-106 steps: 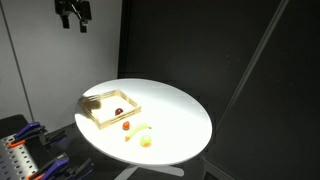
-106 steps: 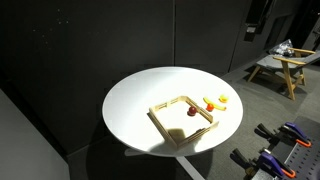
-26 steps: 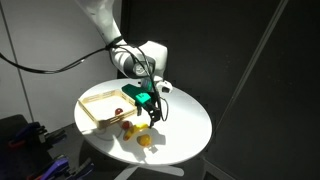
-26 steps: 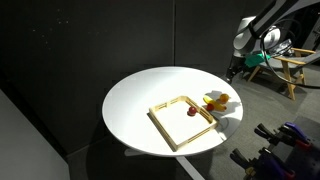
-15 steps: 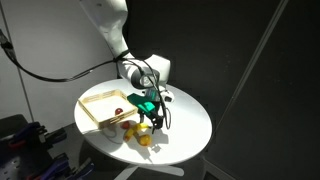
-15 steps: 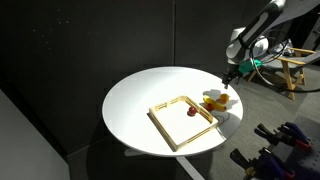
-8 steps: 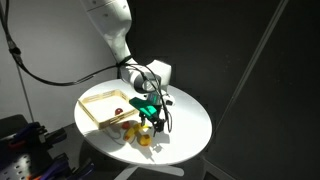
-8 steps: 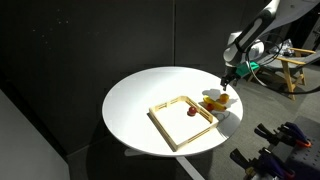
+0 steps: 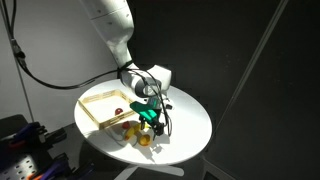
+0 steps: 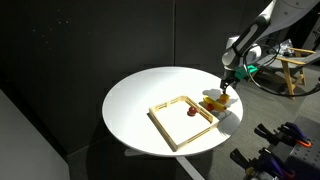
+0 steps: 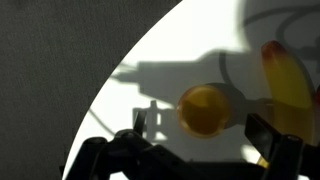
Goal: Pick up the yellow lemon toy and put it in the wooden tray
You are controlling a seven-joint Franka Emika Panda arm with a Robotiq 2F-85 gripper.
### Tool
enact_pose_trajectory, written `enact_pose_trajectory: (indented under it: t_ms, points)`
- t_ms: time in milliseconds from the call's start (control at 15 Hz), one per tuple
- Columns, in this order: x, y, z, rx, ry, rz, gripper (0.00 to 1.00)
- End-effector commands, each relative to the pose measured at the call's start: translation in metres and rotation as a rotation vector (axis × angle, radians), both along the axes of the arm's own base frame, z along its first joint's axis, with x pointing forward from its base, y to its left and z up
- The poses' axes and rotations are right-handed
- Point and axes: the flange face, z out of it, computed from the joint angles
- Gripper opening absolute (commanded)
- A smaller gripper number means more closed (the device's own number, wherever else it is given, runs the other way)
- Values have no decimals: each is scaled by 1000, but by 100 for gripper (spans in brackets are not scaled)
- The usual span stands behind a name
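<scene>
fingers (image 11: 266,138) spread apart flanking yellow lemon toy (image 11: 203,110); banana toy (image 11: 288,85) cut off.

yellow lemon toy (image 11: 203,110) — round, upright, outside tray | wooden tray (image 10: 164,129) — flat

Hangs with gripper (image 10: 228,87) low over the right edge of round white table (image 10: 135,100). Directly beneath the fingers, yellow toy fruits (image 10: 215,101) bunched together; left of the fingers, wooden tray (image 10: 168,127) holding a small red toy (image 10: 191,111).

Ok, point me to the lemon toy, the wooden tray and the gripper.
yellow lemon toy (image 11: 203,109): wrist view, middle of the fruit.
wooden tray (image 10: 172,120): exterior view, bare floor.
gripper (image 9: 151,124): exterior view, between its fingertips.
</scene>
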Motion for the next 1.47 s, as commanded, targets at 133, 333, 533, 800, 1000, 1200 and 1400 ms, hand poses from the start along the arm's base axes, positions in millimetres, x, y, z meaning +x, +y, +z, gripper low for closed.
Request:
enact_pose_trajectory:
  t_ms: [133, 333, 533, 800, 1000, 1200, 1400]
  points:
    - [2, -9, -14, -20, 10, 10, 100]
    - [4, -5, -18, -18, 14, 5, 100]
    - [9, -2, -20, -20, 13, 5, 100]
    - [15, 2, -24, -25, 12, 6, 100]
    - [18, 6, -29, -27, 13, 6, 100]
    - [20, 7, -34, -29, 17, 5, 100]
    - [20, 6, -38, -30, 21, 6, 100]
